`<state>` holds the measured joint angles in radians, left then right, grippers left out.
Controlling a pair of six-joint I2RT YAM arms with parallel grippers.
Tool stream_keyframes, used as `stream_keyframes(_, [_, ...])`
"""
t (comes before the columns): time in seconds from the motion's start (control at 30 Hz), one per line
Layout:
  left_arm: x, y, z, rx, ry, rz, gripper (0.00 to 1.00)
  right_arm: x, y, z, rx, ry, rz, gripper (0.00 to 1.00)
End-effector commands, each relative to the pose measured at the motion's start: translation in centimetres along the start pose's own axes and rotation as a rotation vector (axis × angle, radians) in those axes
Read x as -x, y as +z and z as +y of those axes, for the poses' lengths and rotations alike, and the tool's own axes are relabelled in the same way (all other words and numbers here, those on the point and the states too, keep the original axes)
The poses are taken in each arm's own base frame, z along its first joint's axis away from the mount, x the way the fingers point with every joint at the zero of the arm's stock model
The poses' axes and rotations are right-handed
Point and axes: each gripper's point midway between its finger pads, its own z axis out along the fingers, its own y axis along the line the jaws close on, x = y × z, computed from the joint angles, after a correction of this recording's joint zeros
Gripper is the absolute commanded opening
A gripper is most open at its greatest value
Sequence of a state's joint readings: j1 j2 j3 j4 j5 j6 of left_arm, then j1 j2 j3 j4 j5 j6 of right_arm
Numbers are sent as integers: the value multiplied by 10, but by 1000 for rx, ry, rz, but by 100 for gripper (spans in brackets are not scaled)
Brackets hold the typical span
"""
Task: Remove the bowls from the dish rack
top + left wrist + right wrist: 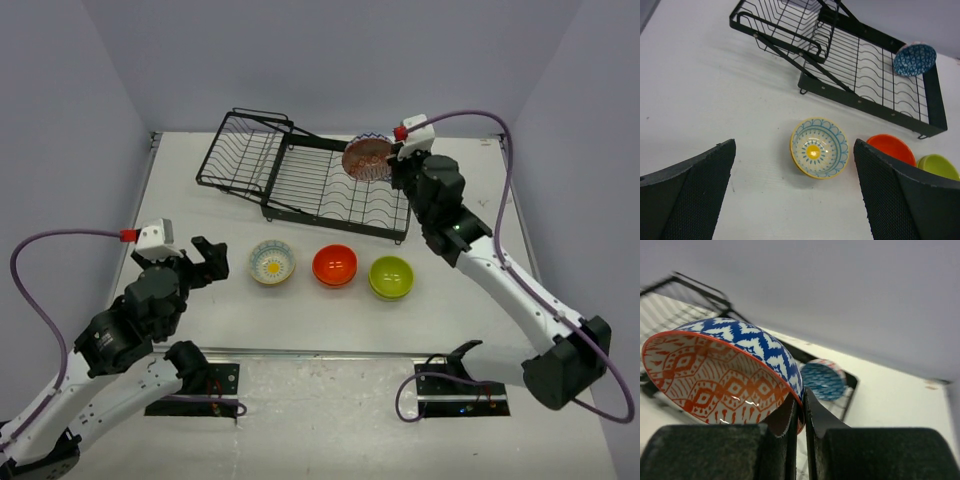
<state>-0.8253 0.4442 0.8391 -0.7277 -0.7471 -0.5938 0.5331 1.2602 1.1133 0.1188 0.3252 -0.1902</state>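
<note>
Our right pincer (802,407) is clamped on the rim of the pinkish patterned bowl (715,367), which is blue and white outside. The bowl tilts at the far right corner of the dish rack (300,178). Just beyond it a blue patterned bowl (823,380) stands on edge in the rack. Our left pincer (794,150) hangs with its jaws wide apart, holding nothing, above the counter (180,190). It is near the cream floral bowl (272,263); the orange-red bowl (335,265) and lime green bowl (391,277) sit in a row to that bowl's right.
</note>
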Motion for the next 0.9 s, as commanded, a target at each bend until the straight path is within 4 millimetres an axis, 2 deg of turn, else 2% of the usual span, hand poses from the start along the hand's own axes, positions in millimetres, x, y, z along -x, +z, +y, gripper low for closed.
stream_keyframes(0.0, [18, -5, 15, 56, -75, -72, 100, -31, -48, 65, 275, 356, 276, 0])
stream_keyframes(0.03, [20, -6, 20, 73, -85, -83, 100, -44, -65, 78, 316, 404, 372, 0])
stream_keyframes(0.07, [21, -6, 21, 78, -91, -89, 100, -47, -75, 87, 348, 418, 409, 0])
stream_keyframes(0.1, [22, -7, 22, 74, -98, -95, 100, -48, -91, 109, 405, 413, 445, 0])
stream_keyframes(0.17, [22, -7, 22, 76, -99, -95, 100, -58, -120, 138, 506, 406, 535, 0])
stream_keyframes(0.2, [21, -7, 23, 78, -95, -92, 100, -55, -142, 165, 621, 405, 566, 0])
stream_keyframes(0.27, [20, -6, 22, 79, -85, -85, 100, -61, -170, 195, 738, 388, 641, 0])
stream_keyframes(0.3, [19, -6, 23, 83, -80, -81, 100, -68, -179, 202, 764, 370, 686, 0])
stream_keyframes(0.37, [19, -7, 24, 91, -84, -79, 100, -84, -189, 218, 799, 320, 768, 0])
stream_keyframes(0.53, [23, -13, 35, 125, -120, -105, 100, -140, -206, 236, 788, 194, 1011, 0])
stream_keyframes(0.73, [26, -16, 39, 128, -142, -123, 100, -178, -200, 256, 766, 130, 1112, 0])
stream_keyframes(0.83, [24, -15, 37, 128, -133, -115, 100, -183, -193, 264, 767, 107, 1132, 0])
stream_keyframes(0.87, [24, -14, 37, 128, -129, -112, 100, -194, -193, 264, 744, 84, 1171, 0])
